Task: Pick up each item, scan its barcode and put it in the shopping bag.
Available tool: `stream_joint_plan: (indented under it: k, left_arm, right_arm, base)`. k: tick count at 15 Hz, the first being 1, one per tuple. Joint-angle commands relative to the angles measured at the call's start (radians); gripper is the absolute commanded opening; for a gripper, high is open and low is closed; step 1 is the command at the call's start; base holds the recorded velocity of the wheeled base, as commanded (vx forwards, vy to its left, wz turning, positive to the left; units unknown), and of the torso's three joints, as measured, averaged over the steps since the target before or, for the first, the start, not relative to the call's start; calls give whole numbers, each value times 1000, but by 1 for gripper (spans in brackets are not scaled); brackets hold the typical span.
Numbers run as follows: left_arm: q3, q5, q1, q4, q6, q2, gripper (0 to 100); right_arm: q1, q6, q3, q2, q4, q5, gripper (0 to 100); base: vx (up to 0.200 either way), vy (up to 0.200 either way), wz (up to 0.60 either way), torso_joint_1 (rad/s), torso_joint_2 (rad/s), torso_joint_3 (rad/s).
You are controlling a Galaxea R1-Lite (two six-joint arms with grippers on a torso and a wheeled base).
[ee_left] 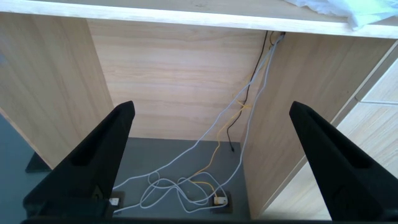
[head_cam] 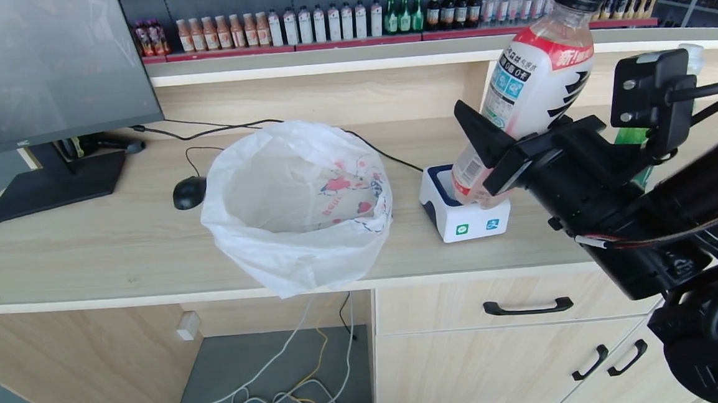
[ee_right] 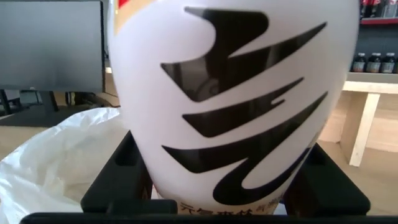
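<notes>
Now the left gripper (ee_left: 211,112) is hanging wide open below the counter (head_cam: 88,255). The right gripper (head_cam: 494,156) is squeezing a smooth plastic bottle (head_cam: 532,72), leaning cap-up, its bottom just over the boxy white scanner (head_cam: 469,223). The soft, crinkly bag (head_cam: 300,255) is sitting open to the scanner's left, waiting.

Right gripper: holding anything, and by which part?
Right gripper holds the drink bottle around its lower body, base over the scanner. Left gripper open, empty.
</notes>
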Motion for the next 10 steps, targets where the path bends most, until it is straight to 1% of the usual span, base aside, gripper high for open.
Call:
stream_joint_plan:
  k: [1,3,5,8,9,10]
  left_arm:
    - [0,1,0,0,2,0,100]
    - [0,1,0,0,-2,0,100]
    - [0,1,0,0,-2,0,100]
    - [0,1,0,0,-4,0,100]
    - [0,1,0,0,-5,0,100]
    - [0,1,0,0,-5,0,100]
  right_arm:
    - [0,31,2,13,0,-45,0]
    - [-8,93,-14,23,0,-62,0]
    - [-35,102,-13,21,0,-64,0]
    - [-88,108,-13,23,0,-62,0]
    - [-111,134,-11,23,0,-62,0]
    - [-114,151,-14,23,0,-62,0]
  base:
    - [0,0,0,0,0,0]
    - [0,0,0,0,0,0]
    - [0,0,0,0,0,0]
    - [0,200,0,4,1,5]
    - [0,200,0,-2,2,-2]
    - [0,200,0,-2,2,7]
